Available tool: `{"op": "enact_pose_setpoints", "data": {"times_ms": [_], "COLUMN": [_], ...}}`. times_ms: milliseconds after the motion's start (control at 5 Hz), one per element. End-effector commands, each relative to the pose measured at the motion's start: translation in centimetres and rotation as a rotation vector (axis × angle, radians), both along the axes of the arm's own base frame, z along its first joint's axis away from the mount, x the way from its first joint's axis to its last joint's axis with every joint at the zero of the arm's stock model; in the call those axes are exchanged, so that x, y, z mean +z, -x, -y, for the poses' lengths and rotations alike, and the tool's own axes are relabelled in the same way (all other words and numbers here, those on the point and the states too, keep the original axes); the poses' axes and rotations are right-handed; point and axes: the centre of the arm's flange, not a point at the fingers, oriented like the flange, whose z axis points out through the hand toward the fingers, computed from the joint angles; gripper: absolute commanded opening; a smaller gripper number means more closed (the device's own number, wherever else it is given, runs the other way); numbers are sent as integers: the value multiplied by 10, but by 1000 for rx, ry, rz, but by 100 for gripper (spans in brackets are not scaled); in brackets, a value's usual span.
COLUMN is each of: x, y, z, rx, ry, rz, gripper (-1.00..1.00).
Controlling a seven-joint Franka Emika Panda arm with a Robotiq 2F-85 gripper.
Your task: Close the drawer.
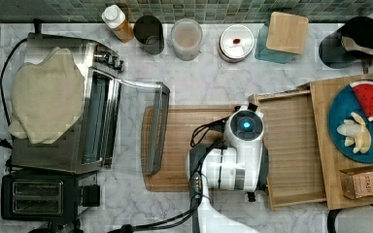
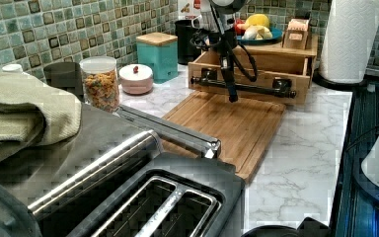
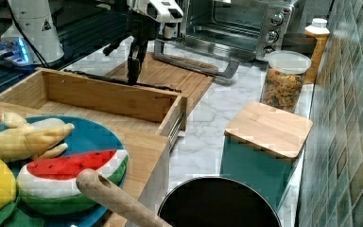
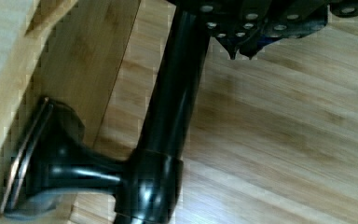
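A marble counter (image 1: 209, 82) carries a wooden box (image 1: 349, 141) at the top view's right, with the drawer (image 1: 294, 145) pulled well out of it toward the top view's left. The drawer front overhangs the edge of a flat cutting board (image 1: 184, 145) and bears a black bar handle (image 2: 244, 86) on two round mounts. The arm's pincer (image 2: 232, 89) hangs over the cutting board just in front of the handle, its dark fingers pointing down; in the left view one finger (image 2: 231, 81) crosses in front of the bar. The fingers are nearly together. In the wrist view the handle (image 4: 168, 116) runs close under the pincer, with one mount (image 4: 42, 163) fixed to the drawer front. On top of the box lies a blue plate (image 1: 342, 104) with toy fruit. A toaster oven (image 1: 77, 111), its door (image 1: 156, 127) lowered, stands at the top view's left, with a cloth (image 1: 46, 92) on its roof.
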Motion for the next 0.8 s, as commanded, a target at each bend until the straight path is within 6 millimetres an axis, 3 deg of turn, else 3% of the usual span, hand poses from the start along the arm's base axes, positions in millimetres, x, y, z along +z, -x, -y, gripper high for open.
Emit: {"op": "enact_pose_setpoints", "data": {"times_ms": [200, 400, 600, 800], "x": [76, 81, 82, 88], "y": [5, 21, 23, 19], "z": [259, 281, 288, 281], "rx": [-281, -356, -379, -389], "ry": [87, 118, 153, 193], "rz": [217, 342, 340, 308], "gripper": [-100, -100, -100, -100]}}
